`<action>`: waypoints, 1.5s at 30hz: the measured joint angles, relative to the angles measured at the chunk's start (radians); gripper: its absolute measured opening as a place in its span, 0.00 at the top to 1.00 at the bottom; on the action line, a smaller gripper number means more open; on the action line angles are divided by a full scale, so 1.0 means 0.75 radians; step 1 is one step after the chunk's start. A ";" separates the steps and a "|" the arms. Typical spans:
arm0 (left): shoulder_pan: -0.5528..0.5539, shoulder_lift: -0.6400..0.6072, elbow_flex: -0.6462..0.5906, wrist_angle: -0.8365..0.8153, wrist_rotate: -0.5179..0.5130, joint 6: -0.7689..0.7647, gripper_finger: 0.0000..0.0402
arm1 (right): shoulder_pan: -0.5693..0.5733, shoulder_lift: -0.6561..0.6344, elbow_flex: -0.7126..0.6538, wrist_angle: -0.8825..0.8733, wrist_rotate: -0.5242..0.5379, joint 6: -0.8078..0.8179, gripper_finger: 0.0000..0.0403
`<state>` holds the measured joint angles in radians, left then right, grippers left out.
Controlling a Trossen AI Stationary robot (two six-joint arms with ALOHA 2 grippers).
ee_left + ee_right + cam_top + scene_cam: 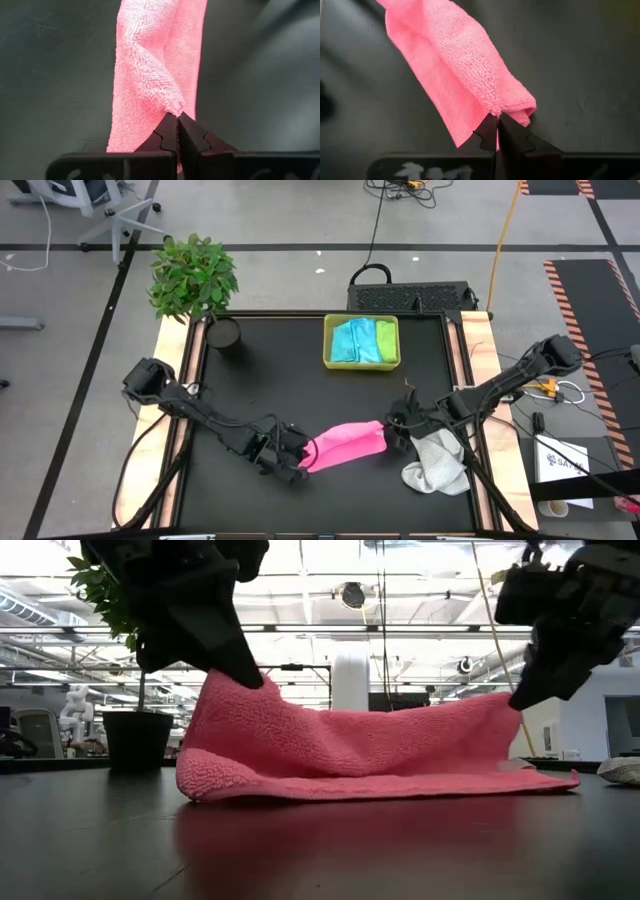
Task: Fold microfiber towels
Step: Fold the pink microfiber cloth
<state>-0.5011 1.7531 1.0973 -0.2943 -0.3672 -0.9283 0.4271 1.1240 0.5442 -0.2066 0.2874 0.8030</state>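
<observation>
Pinched between two dark robot tools, a soft pink microfiber towel (pixel 345 445) stretches across the front middle of the black desk (pixel 270 370). Its lower fold rests on the desk surface while its top edge is lifted at both ends, sagging in the middle, as the low view shows.

On the robot's left side, the left tool (pixel 177 116) is closed tight on one upper corner of the pink towel (pixel 152 65), fingertips pressed together on the cloth. On the robot's right side, the right tool (pixel 497 116) is likewise clamped on the opposite corner of the same towel (pixel 455 65), where the cloth folds over on itself.

Just beside the right tool, near the desk's front right corner, a crumpled white microfiber towel (pixel 437 464) lies in a heap on the desk.

Toward the back middle of the desk sits a rigid yellow-green plastic tray (pixel 330 362). Inside it lie a light blue folded towel (pixel 350 341) and a lime green folded towel (pixel 387 342), side by side and touching.

At the back left corner of the desk stands a leafy green plant (pixel 193 275) in a dark round pot (pixel 224 335).

Grey floor with cables surrounds the desk.
</observation>
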 joint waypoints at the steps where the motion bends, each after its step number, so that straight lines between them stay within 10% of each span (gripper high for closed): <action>1: -0.006 0.000 0.001 0.002 0.001 -0.003 1.00 | 0.020 0.000 0.000 -0.006 0.001 0.020 1.00; 29: -0.066 0.082 0.001 0.021 0.074 -0.115 0.98 | 0.265 0.156 0.000 0.005 -0.025 0.240 1.00; 45: -0.051 0.082 0.001 0.081 0.188 -0.121 0.63 | 0.265 0.237 0.001 0.052 -0.178 0.215 0.81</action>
<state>-0.5392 1.8149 1.0981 -0.2338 -0.2264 -1.0191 0.6258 1.3018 0.5446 -0.1676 0.1543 0.9646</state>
